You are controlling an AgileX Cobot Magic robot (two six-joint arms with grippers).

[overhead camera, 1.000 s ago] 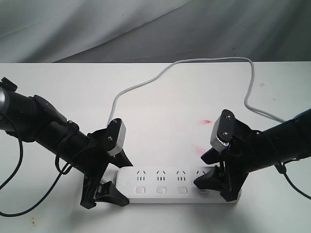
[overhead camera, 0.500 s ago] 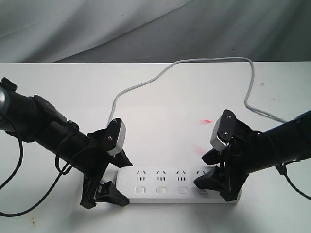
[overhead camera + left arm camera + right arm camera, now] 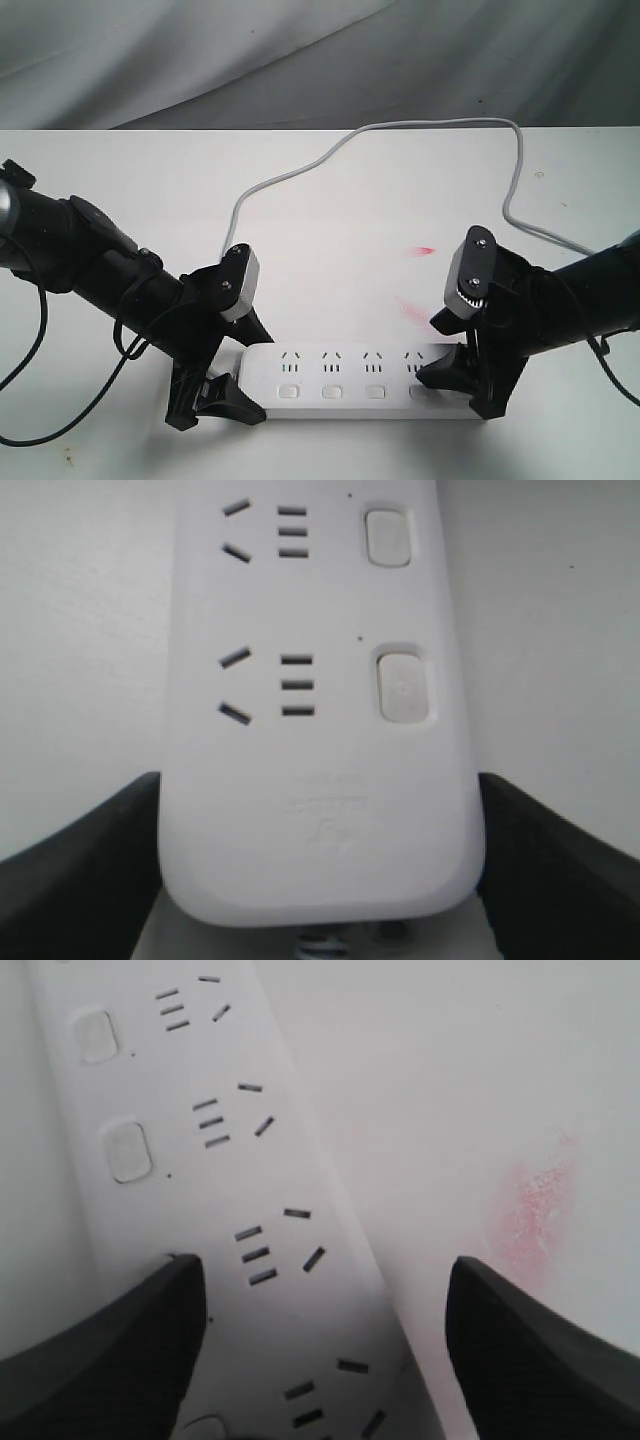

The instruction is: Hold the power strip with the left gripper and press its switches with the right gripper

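Power strip (image 3: 350, 380): smooth white plastic bar with rounded corners, flat on the white bench (image 3: 150, 180) near the front, between both arms.
Hidden bits: both ends sit behind black fingers in the exterior view, so only four socket sets show.
Left gripper (image 3: 250, 378): clamped across the strip's left end, one finger on each long side.
Right gripper (image 3: 437, 350): spread wide, holding nothing; one finger over the switches (image 3: 332, 391), can't tell if it's touching.
Cord (image 3: 300, 170): grey, loops away, disappears behind the right arm.
Bench marks: faint pink-red smudges (image 3: 422, 250).
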